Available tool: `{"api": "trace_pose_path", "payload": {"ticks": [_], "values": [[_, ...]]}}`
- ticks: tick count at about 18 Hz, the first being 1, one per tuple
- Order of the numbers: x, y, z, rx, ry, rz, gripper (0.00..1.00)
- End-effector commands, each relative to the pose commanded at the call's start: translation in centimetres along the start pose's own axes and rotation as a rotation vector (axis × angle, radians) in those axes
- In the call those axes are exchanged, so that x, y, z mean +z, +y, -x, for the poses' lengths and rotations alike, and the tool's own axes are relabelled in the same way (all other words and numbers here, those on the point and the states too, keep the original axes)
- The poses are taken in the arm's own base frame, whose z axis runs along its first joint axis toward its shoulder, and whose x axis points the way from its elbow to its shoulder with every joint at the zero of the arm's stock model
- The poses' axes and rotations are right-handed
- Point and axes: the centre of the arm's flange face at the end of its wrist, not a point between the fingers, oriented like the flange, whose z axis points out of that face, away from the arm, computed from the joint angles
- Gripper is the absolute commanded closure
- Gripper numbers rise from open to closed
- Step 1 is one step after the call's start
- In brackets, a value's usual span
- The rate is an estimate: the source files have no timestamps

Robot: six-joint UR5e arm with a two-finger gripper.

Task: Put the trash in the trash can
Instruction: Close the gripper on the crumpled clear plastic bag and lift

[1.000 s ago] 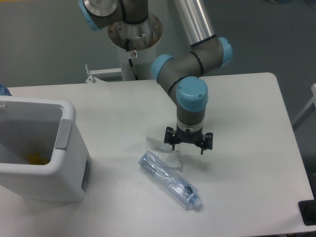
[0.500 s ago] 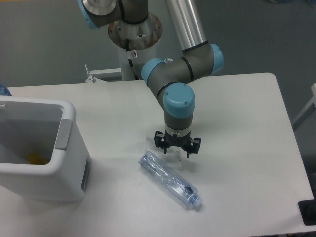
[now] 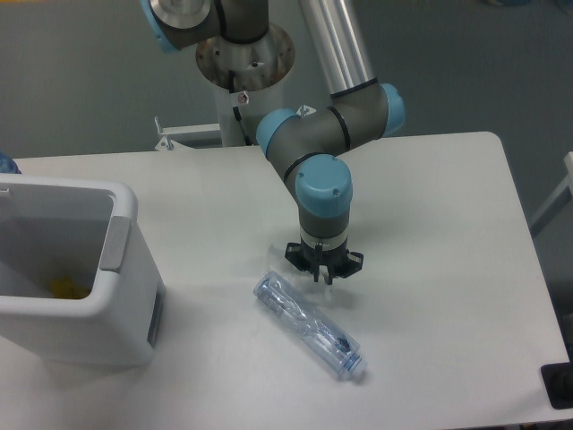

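The trash shows as two pieces on the white table. A crushed clear bluish bottle (image 3: 309, 326) lies diagonally in front of the arm. Just behind its upper end, a small translucent wrapper (image 3: 324, 280) is mostly hidden under my gripper (image 3: 323, 274). The gripper points straight down at the table, and its fingers look drawn together on the wrapper. The trash can (image 3: 122, 219) is a big white bin with a grey flap, standing open at the left edge of the table, well left of the gripper.
Something yellow (image 3: 63, 287) lies inside the bin. The arm's base column (image 3: 245, 63) rises behind the table's far edge. A black object (image 3: 557, 385) sits at the table's front right corner.
The gripper moved left from beside the wrapper to over it, dropped to the table, and its spread fingers came together on the wrapper. The bottle has not moved.
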Motion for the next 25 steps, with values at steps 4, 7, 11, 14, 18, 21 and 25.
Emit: {"api": "trace_pose_path", "payload": {"ticks": [4, 7, 11, 14, 18, 21, 25], "values": [[-0.6, 1.1, 2.0, -0.029, -0.005, -0.004, 0.91], [-1.7, 2.4, 4.0, -0.062, -0.012, -0.013, 0.91], [-2.4, 3.3, 5.7, -0.092, 0.002, -0.008, 0.91], [-3.3, 2.8, 6.1, -0.102, 0.028, -0.053, 0.91], [-5.6, 1.8, 6.8, -0.145, 0.056, -0.141, 0.90], [-8.6, 0.9, 7.0, -0.207, 0.075, -0.226, 0.90], [-12.6, -0.3, 5.9, -0.272, 0.109, -0.323, 0.90]]}}
